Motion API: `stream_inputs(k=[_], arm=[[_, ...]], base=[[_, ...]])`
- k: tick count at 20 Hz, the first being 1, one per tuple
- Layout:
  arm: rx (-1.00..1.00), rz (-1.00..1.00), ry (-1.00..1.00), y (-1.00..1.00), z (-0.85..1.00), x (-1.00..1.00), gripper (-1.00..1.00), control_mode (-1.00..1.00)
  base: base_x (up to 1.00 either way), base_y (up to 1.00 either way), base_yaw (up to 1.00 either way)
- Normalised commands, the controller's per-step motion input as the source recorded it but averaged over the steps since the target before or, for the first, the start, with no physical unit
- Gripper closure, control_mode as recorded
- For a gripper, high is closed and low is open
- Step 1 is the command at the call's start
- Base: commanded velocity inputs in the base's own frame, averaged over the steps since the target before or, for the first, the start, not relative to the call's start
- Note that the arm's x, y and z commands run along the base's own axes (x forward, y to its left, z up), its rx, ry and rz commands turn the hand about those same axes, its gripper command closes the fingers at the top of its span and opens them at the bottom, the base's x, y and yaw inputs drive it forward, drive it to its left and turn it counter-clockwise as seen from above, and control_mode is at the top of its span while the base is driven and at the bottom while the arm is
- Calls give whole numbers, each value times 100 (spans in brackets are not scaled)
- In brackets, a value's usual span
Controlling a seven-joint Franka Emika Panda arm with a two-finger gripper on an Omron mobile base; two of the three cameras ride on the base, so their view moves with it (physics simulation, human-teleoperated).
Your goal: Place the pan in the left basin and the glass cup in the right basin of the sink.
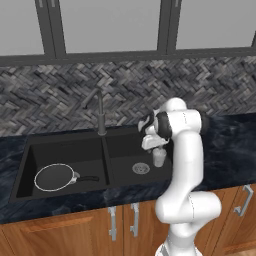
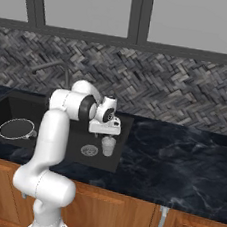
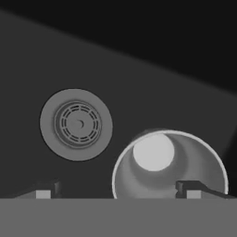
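- Two matte black bowls make up the sink [image 1: 30,150], each with one round silver drain.
- One round dark frying pan [image 1: 55,177] with a pale rim lies in the left basin [image 1: 65,155].
- One small translucent glass cup [image 2: 108,145] stands upright in the right basin [image 1: 125,145], beside its drain [image 3: 77,124].
- One pincer [image 3: 118,190] hangs above the cup, fingers spread wide, gripping nothing.

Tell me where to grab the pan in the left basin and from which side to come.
Take the pan by its short black handle, coming straight down from above. It lies flat on the floor of the left basin, with the handle sticking out level toward the divider, so open fingers can straddle it across its width. The wide thin rim looks a poorer hold.
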Motion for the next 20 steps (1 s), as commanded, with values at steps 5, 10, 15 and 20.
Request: stream_inputs(k=[5,10,15,20], arm=[[0,-4,4,0,46,-34,-100,-100],[0,-10,6,0,40,-33,-100,-100],[0,-11,1,0,38,-35,-100,-100],[-2,-14,0,0,35,-37,-100,-100]], base=[[0,0,0],[0,0,0],[0,0,0],[0,0,0]])
